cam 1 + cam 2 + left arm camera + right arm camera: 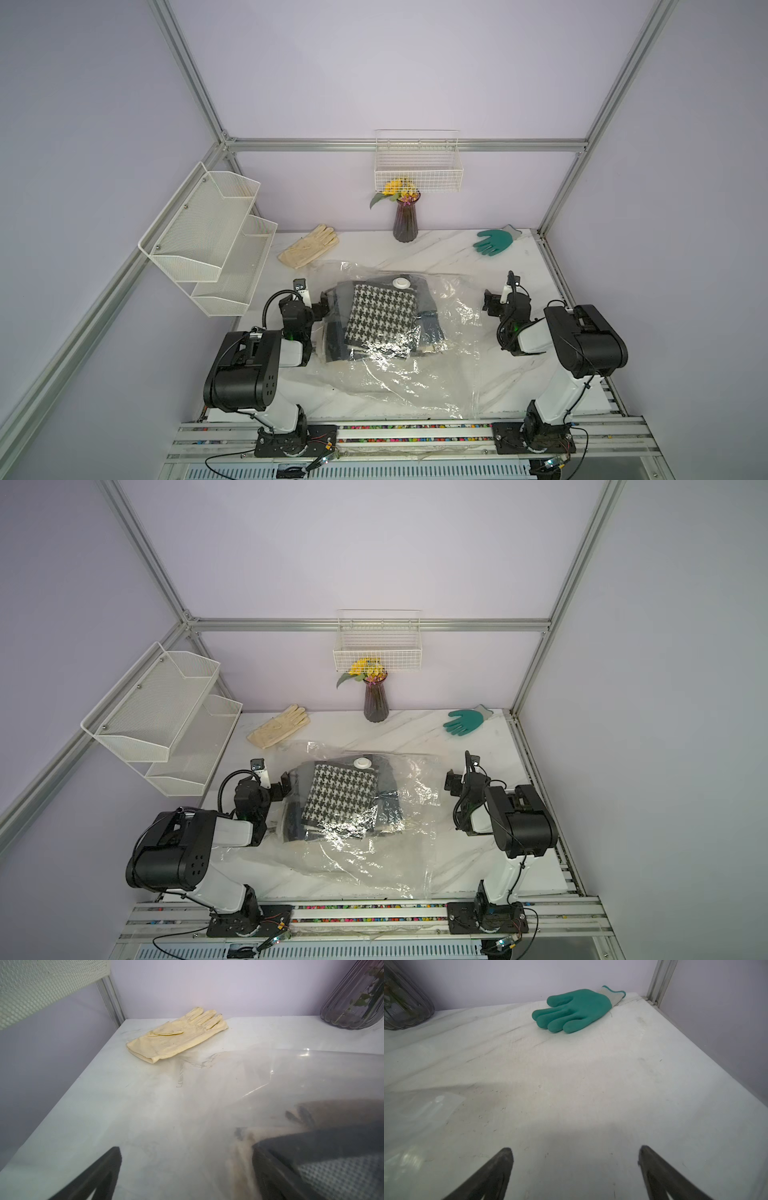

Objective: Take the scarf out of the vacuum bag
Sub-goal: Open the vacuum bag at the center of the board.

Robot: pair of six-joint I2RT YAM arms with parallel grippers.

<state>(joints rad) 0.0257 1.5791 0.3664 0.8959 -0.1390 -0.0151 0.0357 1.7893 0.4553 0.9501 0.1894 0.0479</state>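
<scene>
starting, by my reading: in both top views the scarf (382, 318), black-and-white houndstooth, lies wholly inside the vacuum bag (419, 374), which sprawls on the bench (457, 249) on the robot's side of the vase (405, 222). the left hand (323, 306), left of the vase and nearer the robot, waits with jaws spread at the bag's edge; the right hand (491, 303), right of the vase, is spread too, holding nothing. left wrist view: one finger (280, 1167) shows through the film, beside the scarf; faint grey print (180, 1076) on the plastic, too blurred to read. right wrist view: bare bench between the fingers (492, 1172). the next move likely calls for finding the bag's mouth, which i cannot place, then pinning film while pulling cloth.
</scene>
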